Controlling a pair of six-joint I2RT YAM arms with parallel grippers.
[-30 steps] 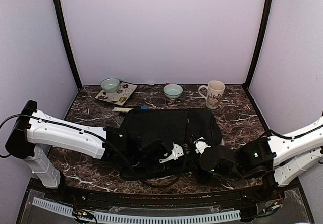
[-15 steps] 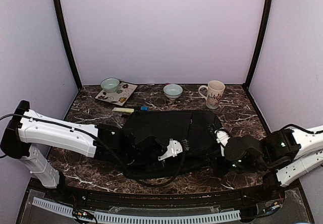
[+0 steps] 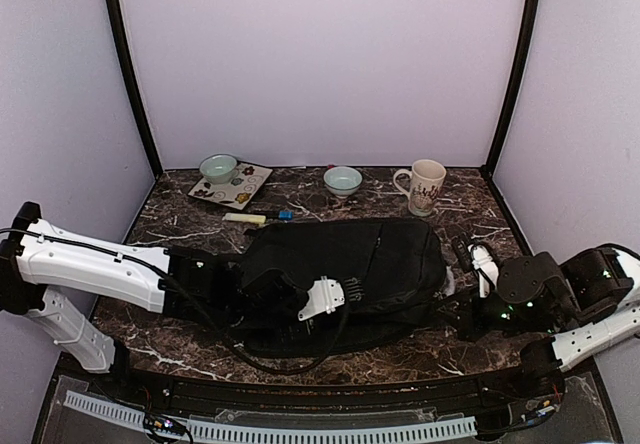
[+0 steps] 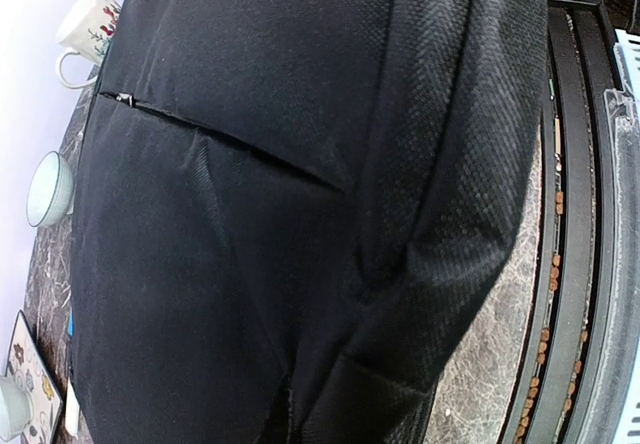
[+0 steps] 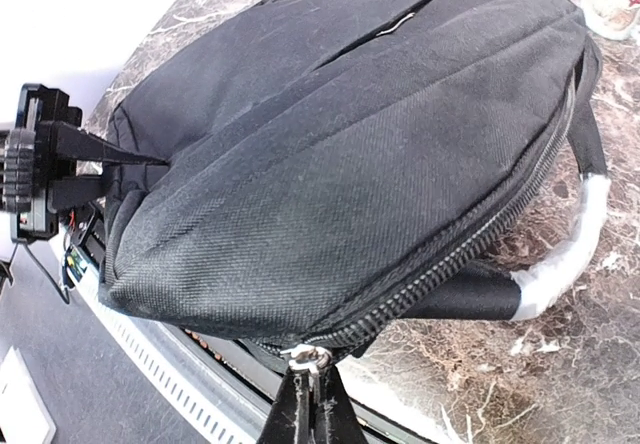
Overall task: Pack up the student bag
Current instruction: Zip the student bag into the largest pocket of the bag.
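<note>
- The student bag [image 3: 350,264] lies flat in the middle of the dark marble table [image 3: 170,229]. Its long axis runs left to right.
- Its top end points right: the grey-silver handle [image 5: 565,259] arches off that end, toward the right arm.
- The right gripper [image 5: 305,379] is at the bag's near-right corner, its jaws clenched on the metal zipper pull [image 5: 305,356].
- The left gripper [image 5: 145,160] reaches over the bag's near-left part, jaws pinched together on a tented fold of the black fabric.
- A pale pen-like thing [image 3: 250,218] with a blue end lies just beside the bag's far-left edge.
- Behind it, near the back wall, is 1 patterned square plate [image 3: 245,189], with 1 pale green bowl [image 3: 218,168] at its far-left corner.
- A second bowl [image 3: 343,180] stands alone behind the bag's middle, well apart from the first.
- 1 cream mug [image 3: 425,186] stands upright behind the bag's right end, handle to the left.
- Count: 1 bag, 2 bowls, 1 plate, 1 mug, 2 grippers.
</note>
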